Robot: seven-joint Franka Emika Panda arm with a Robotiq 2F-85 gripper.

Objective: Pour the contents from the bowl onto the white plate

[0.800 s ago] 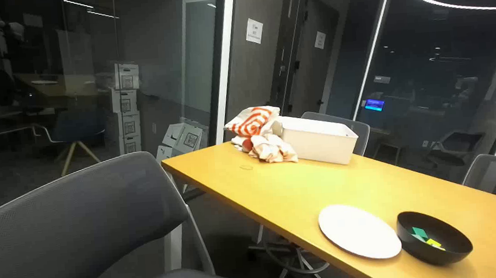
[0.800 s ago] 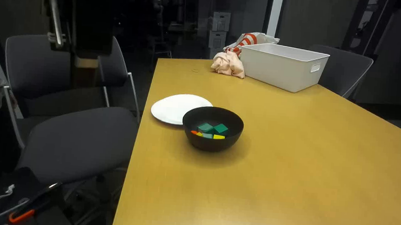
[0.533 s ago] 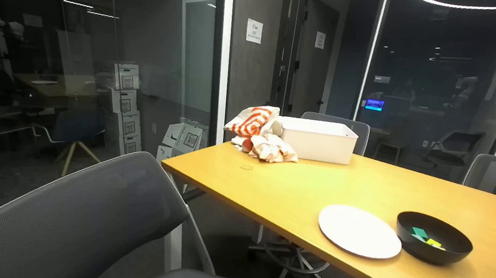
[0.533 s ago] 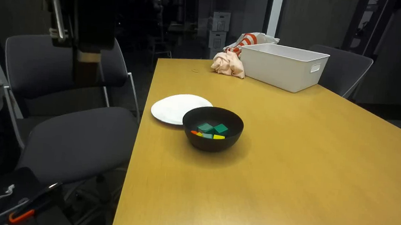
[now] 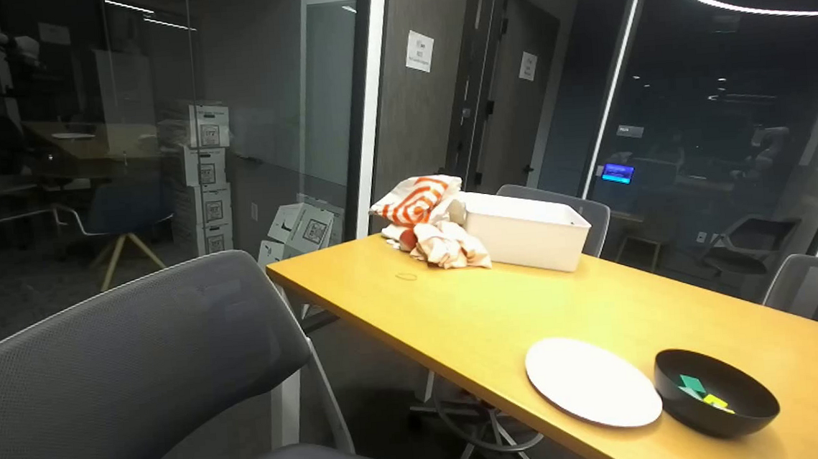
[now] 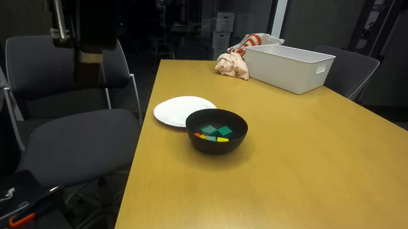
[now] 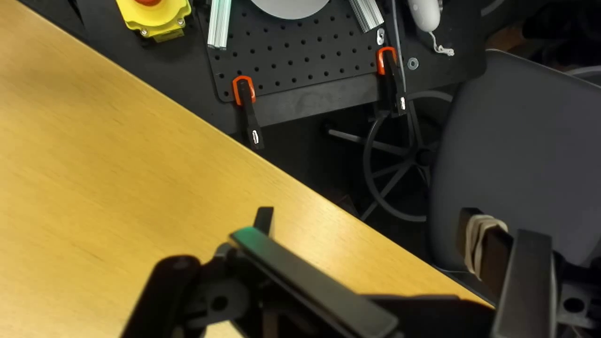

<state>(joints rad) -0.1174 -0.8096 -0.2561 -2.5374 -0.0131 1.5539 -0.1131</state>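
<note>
The black bowl (image 6: 216,149) stands upright on the table and also shows in an exterior view (image 5: 743,393). The contents (image 6: 217,131), several small green, teal, yellow and red-orange pieces, lie at its bottom. The white plate (image 6: 180,109) lies flat beside the bowl near the table edge, with nothing on it; it also shows in an exterior view (image 5: 592,382). My gripper (image 7: 371,230) is open and empty, its fingers wide apart. In an exterior view the gripper (image 6: 89,69) hangs at the upper left, dark and partly cut off. Bowl and plate are outside the wrist view.
A white rectangular box (image 6: 287,70), a pale cloth (image 6: 232,64) and a red-and-white bag (image 6: 252,41) stand at the table's far end. A chair (image 6: 81,145) stands along the table edge. A black mounting plate (image 7: 296,61) with clamps and a yellow stop-button box (image 7: 159,16) show in the wrist view.
In an exterior view my gripper has shifted slightly right and up since the oldest frame, then stays still. The bowl, its contents and the plate have not moved.
</note>
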